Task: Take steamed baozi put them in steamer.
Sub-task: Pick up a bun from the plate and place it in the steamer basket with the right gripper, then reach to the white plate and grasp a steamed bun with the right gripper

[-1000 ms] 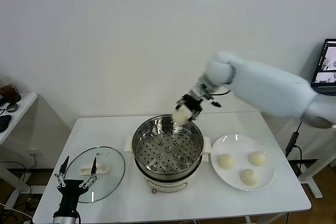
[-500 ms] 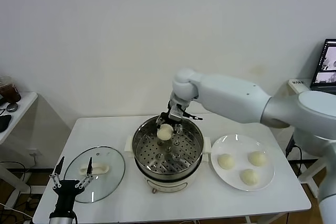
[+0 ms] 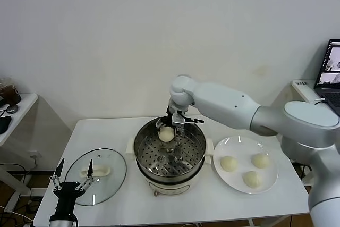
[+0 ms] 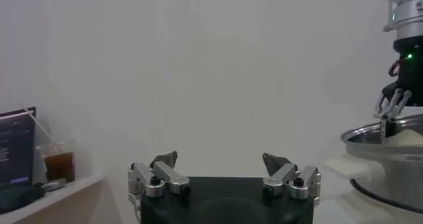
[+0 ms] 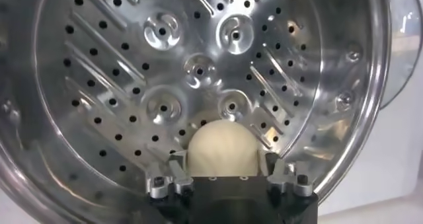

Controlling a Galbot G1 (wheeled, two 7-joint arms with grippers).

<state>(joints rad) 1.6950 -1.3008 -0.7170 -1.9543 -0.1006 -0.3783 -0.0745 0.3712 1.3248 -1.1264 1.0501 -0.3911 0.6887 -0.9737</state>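
My right gripper point(image 3: 167, 129) is opening around one cream-white baozi point(image 3: 166, 135) low inside the back part of the steel steamer point(image 3: 139, 155). In the right wrist view the fingers point(image 5: 177, 168) flank the baozi point(image 5: 223, 146) just above the perforated tray point(image 5: 198, 67). Three more baozi point(image 3: 228, 163) point(image 3: 260, 160) point(image 3: 252, 179) lie on the white plate point(image 3: 236, 144) right of the steamer. My left gripper point(image 3: 71, 184) is open and empty at the front left, by the glass lid; its own view point(image 4: 220, 166) shows the steamer point(image 4: 390, 152) and right gripper point(image 4: 391, 110) farther off.
The round glass lid point(image 3: 109, 182) with a white handle lies on the table left of the steamer. A side table with a drink cup point(image 3: 9, 91) stands at far left. A laptop point(image 3: 329, 67) sits at far right.
My right arm carried the baozi from above the steamer's back right rim leftward and down into the steamer. The left gripper shifted slightly left.
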